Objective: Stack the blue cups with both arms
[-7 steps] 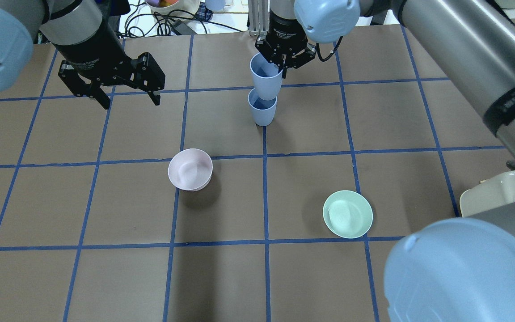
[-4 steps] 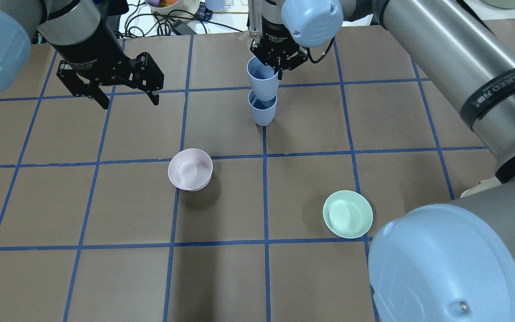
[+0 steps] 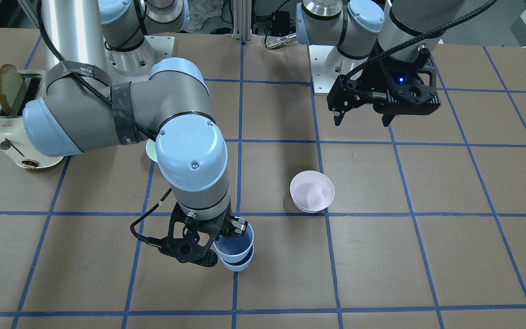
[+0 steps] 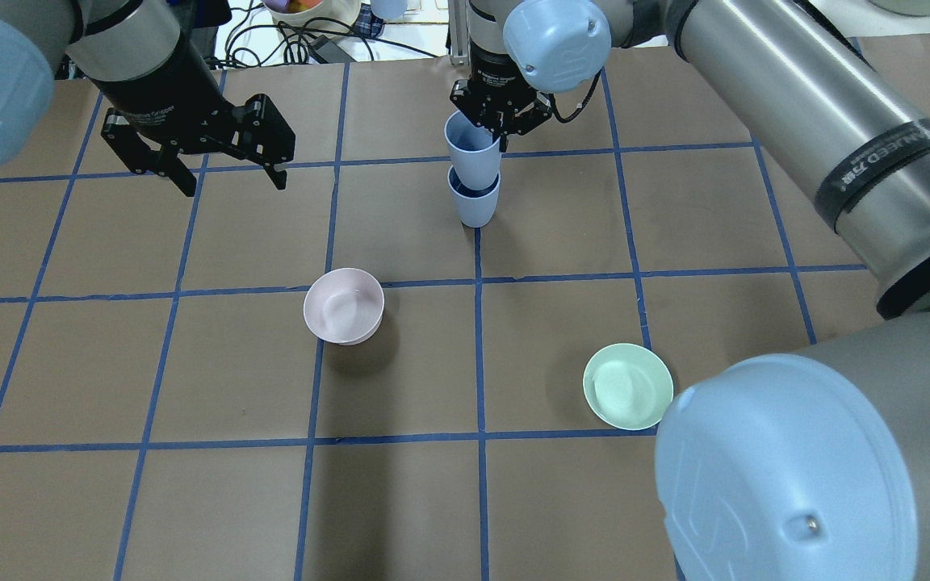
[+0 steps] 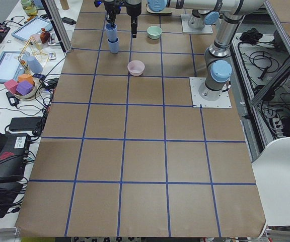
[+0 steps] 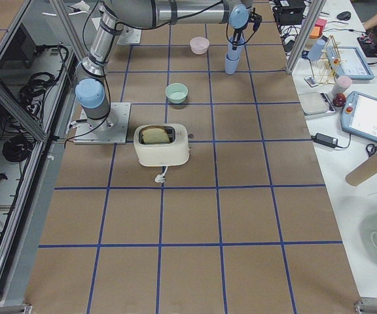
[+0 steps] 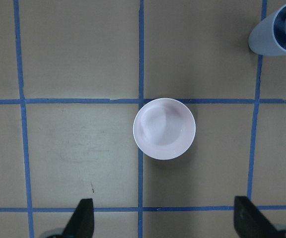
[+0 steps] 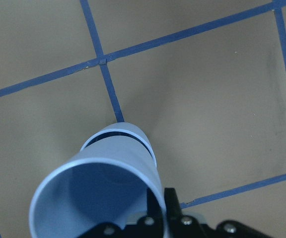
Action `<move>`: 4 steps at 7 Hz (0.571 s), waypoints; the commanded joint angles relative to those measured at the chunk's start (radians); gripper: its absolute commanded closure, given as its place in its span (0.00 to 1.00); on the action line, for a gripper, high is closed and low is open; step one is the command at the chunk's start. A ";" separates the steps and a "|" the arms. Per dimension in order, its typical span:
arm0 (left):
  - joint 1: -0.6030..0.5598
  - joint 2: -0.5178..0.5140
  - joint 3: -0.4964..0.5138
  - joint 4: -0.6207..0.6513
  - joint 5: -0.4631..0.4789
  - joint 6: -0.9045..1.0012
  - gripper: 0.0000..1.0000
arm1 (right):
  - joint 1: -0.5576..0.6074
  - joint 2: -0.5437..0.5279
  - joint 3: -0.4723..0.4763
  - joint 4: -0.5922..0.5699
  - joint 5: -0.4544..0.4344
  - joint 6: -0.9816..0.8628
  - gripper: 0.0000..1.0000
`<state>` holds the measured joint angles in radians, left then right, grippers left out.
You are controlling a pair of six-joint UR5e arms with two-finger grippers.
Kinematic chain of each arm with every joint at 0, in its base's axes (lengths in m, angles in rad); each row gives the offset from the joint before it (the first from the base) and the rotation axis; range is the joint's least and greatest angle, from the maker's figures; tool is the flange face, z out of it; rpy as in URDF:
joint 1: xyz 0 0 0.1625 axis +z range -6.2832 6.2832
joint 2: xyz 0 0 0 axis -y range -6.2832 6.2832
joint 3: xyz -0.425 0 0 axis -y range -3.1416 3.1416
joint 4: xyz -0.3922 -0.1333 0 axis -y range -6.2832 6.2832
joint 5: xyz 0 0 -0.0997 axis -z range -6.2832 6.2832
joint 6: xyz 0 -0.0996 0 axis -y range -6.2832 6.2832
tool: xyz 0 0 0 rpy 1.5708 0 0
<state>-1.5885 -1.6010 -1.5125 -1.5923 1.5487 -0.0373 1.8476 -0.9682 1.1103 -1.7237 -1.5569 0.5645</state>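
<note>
Upper centre: right gripper (image 4: 500, 131) clamps upper blue cup (image 4: 471, 157), partly nested in lower blue cup (image 4: 475, 208). Upper left: left gripper (image 4: 235, 186) hangs spread apart.

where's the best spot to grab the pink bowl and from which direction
Take the pink bowl by its rim, straight down from above, one finger inside and one outside. It stands upright and open, and its walls curve in toward the base, so a squeeze across the outside would likely slip. The open left gripper is nearer.
</note>
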 commanded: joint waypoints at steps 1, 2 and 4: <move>0.001 0.000 0.000 0.000 0.001 -0.001 0.00 | -0.001 0.012 0.002 -0.004 -0.002 0.002 0.26; 0.001 0.000 0.000 0.000 0.001 -0.001 0.00 | -0.001 0.016 0.000 -0.014 -0.002 -0.003 0.00; -0.001 0.000 0.000 0.000 0.001 -0.001 0.00 | -0.051 -0.001 -0.050 0.007 -0.008 -0.046 0.00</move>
<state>-1.5885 -1.6015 -1.5125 -1.5923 1.5493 -0.0383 1.8289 -0.9606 1.0955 -1.7305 -1.5592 0.5478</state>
